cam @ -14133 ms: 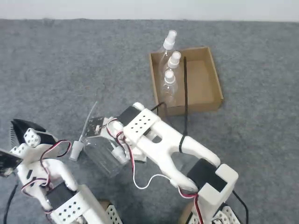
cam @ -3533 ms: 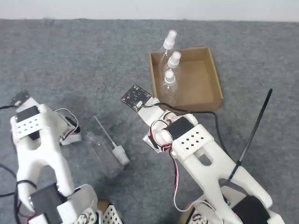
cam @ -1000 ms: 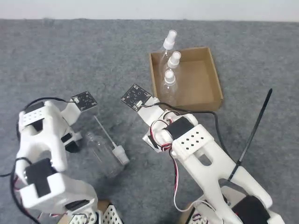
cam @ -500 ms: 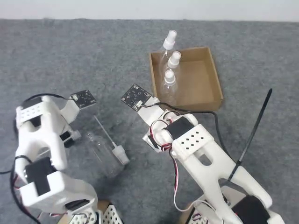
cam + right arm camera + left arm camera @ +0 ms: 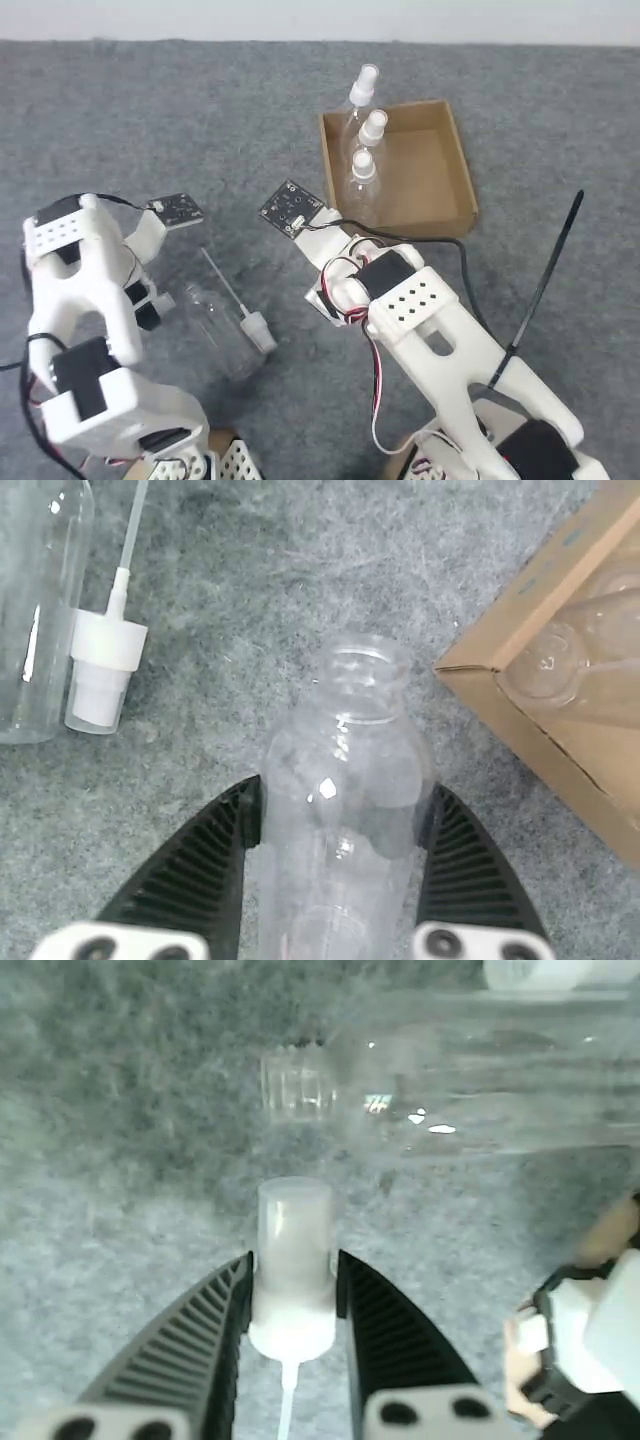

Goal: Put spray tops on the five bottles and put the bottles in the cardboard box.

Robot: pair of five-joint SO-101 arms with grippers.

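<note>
1. Your left tool (image 5: 293, 1260) is clenched on a spray top (image 5: 293, 1230). The jaws press on both sides of the white cap, and the thin dip tube runs back between them.
2. Just ahead of that cap, a loose bottle (image 5: 450, 1080) lies on its side on the grey tabletop (image 5: 150, 120). Its bare neck is turned toward the held top but is apart from it.
3. Your right tool (image 5: 342, 785) is grasping an open bottle (image 5: 345, 730) around the body, jaws spread wide to fit it. The uncapped mouth points away from the wrist.
4. A second spray top (image 5: 100, 670) lies flat on the tabletop against the loose bottle, its tube angled away.
5. The cardboard box (image 5: 430, 228) sits beyond the right arm, and one corner is near the held bottle's mouth. Three capped bottles (image 5: 362, 165) line the wall nearest the arms' midline, and brown floor shows across the rest of the box.
6. A wide band of grey tabletop runs between the left arm and the box.
</note>
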